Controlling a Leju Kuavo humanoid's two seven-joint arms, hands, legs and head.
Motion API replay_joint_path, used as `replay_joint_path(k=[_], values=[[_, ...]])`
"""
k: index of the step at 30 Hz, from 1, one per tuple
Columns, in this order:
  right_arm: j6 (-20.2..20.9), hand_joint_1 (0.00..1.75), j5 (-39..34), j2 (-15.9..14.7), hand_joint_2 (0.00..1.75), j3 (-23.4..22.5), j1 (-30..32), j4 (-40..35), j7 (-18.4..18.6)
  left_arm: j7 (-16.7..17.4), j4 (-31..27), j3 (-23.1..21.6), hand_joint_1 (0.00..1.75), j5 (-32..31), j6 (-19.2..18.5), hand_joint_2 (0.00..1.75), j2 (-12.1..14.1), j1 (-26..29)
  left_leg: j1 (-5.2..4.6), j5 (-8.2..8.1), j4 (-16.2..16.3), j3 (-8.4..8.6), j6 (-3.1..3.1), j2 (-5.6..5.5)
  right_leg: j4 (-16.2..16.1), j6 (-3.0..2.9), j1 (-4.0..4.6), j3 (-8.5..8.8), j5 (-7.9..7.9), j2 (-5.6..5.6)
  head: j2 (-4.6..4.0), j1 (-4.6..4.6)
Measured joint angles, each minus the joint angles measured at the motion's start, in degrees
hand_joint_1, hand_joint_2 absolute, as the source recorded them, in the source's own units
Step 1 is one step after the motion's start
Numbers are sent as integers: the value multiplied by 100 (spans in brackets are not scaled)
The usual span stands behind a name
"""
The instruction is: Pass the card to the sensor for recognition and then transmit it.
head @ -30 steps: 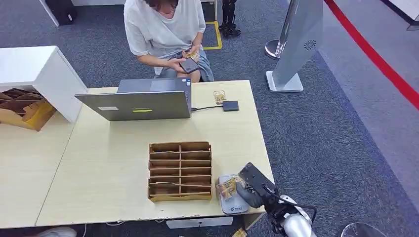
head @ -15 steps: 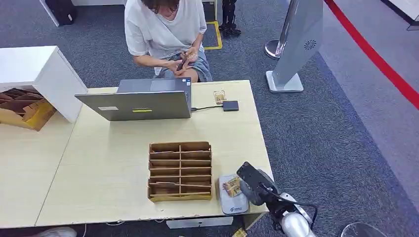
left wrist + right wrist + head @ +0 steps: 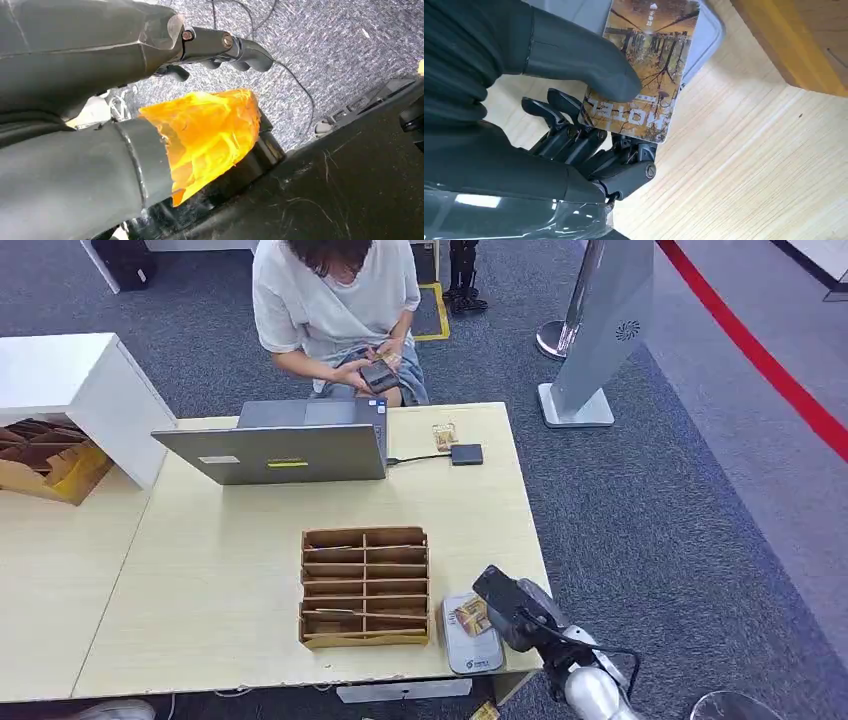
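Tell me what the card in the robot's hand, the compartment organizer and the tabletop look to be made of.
Card: likely glossy plastic, flat and stiff with a printed photo and lettering, pinched by the right hand.
Compartment organizer: looks like brown corrugated cardboard, matte, with thin dividers.
Tabletop: pale wood or wood-look laminate, smooth, with fine straight grain lines; which of the two I cannot tell.

An office: grey carpet (image 3: 650,530), desk (image 3: 200,590) with laptop (image 3: 275,450).

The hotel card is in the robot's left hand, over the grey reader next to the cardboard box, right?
Not quite: the right robot hand holds the hotel card, as the right wrist view shows. It is over the grey reader beside the cardboard box.
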Motion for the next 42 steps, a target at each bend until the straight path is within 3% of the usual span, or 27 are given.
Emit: replay_joint_path(k=[42], values=[[179, 175, 345, 302, 175, 98, -184, 472, -42, 15, 0, -330, 0, 136, -7, 0, 0, -12, 0, 0, 0, 2, 0, 1, 0, 0, 0, 1, 0, 0, 0, 0]])
